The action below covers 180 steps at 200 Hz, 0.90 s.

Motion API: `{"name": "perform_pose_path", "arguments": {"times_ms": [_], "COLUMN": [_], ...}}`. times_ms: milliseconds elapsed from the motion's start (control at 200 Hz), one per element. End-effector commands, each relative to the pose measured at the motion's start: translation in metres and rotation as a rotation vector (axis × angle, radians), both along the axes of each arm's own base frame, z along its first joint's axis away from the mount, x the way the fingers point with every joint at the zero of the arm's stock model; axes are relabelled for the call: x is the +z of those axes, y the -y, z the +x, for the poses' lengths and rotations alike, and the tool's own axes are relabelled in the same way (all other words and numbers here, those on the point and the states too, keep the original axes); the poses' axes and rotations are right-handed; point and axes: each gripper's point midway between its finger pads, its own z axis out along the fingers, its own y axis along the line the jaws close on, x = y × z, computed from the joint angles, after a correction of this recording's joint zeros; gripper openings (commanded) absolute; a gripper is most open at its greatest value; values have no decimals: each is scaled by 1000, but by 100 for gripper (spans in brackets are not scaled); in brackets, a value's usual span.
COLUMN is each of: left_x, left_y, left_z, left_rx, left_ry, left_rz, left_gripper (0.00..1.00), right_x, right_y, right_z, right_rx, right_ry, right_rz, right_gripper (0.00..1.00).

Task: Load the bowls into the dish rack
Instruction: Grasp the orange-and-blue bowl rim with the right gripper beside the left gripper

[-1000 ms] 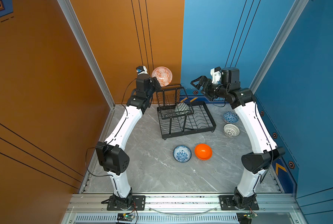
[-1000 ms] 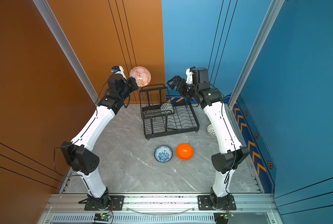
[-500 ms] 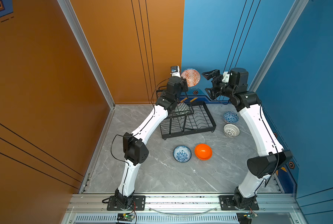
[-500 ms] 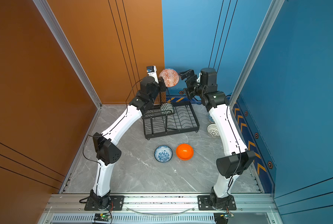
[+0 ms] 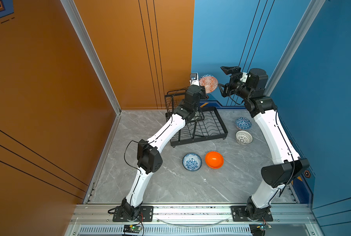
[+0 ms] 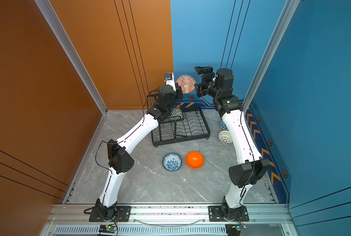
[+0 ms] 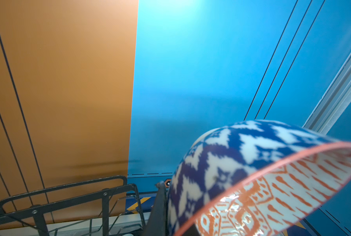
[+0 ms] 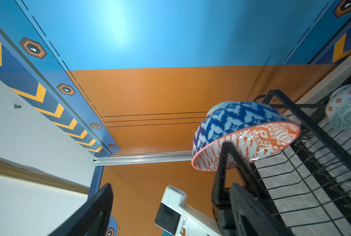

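My left gripper (image 5: 203, 93) (image 6: 179, 92) (image 7: 170, 220) is shut on the rim of the orange-white diamond bowl (image 5: 208, 83) (image 6: 185, 83) (image 7: 252, 173) (image 8: 242, 126), holding it tilted in the air above the back of the dish rack (image 5: 207, 126) (image 6: 191, 126) (image 8: 313, 163). Just right of that bowl my right gripper (image 5: 224, 80) (image 6: 200, 80) (image 8: 170, 190) stands open and empty. A pale green bowl (image 6: 177, 114) (image 8: 348, 106) sits in the rack. On the floor lie the blue floral bowl (image 5: 192, 161), the orange bowl (image 5: 214, 159), the blue triangle bowl (image 5: 243, 123) and the white lattice bowl (image 5: 244, 137).
Orange and blue walls close in behind the rack. The left arm (image 5: 170, 130) stretches over the rack's left half. The right arm (image 6: 240, 130) partly hides the two bowls at the right wall in a top view.
The left arm swung the diamond bowl from the left of the rack rightward to above its back. The right gripper rose, turned toward the bowl and narrowed slightly.
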Motion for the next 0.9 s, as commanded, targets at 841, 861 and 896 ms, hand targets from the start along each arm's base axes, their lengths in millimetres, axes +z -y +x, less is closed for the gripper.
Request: {"name": "perform_pose_path", "arguments": {"times_ms": [841, 861, 896], "left_x": [42, 41, 42], "left_y": [24, 24, 23], "left_z": [-35, -36, -36], "left_rx": [-15, -14, -12], "left_ry": [127, 126, 127], "left_rz": [-74, -73, -71], "left_gripper": [0, 0, 0], "right_x": [-43, -43, -44], "right_y": [3, 4, 4], "right_z": [48, 49, 49], "right_rx": [-37, -37, -37], "right_ry": [-70, -71, -72], "right_rz": [84, 83, 82], "right_gripper": [27, 25, 21]}}
